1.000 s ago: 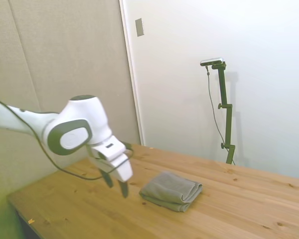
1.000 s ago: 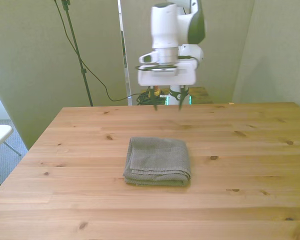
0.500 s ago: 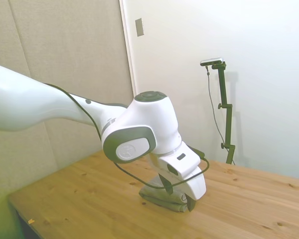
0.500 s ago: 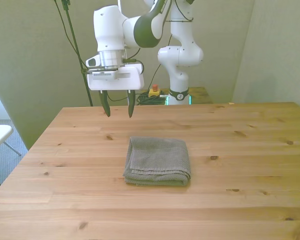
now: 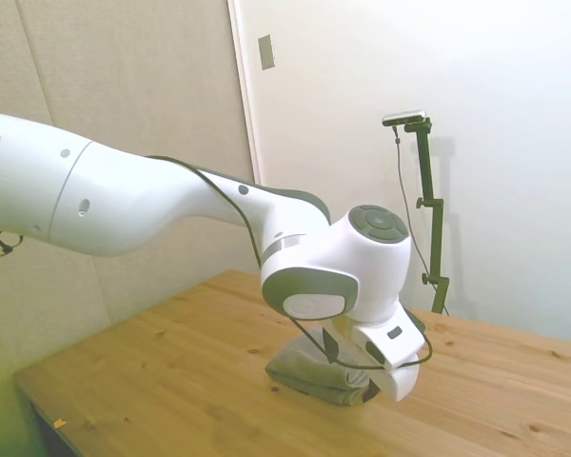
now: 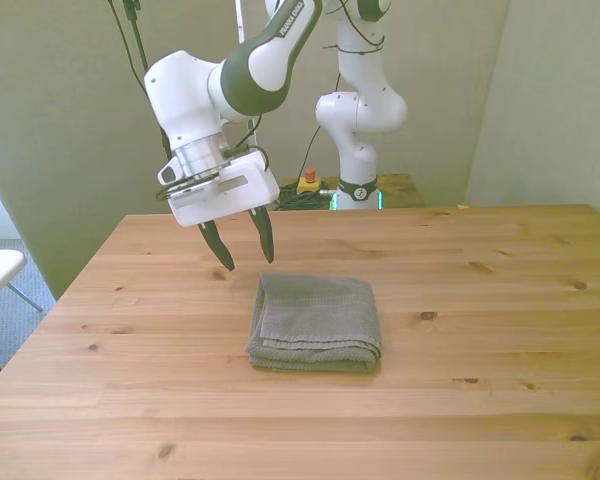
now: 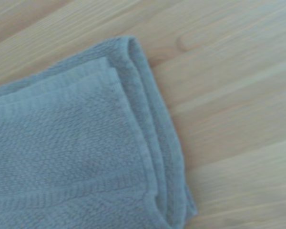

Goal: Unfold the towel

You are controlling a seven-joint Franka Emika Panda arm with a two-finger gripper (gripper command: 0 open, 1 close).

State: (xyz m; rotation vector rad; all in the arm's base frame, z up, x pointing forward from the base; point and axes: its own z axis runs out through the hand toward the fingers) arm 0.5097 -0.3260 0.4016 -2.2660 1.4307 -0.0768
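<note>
Lying folded on the wooden table (image 6: 500, 300) — towel (image 6: 315, 322), grey-taupe, stacked layers showing along one edge.
Just below and toward the front view's right of the jaws, apart from them — gripper (image 6: 244, 242) tilted above the near corner, fingers spread open, gripping nothing.
</note>
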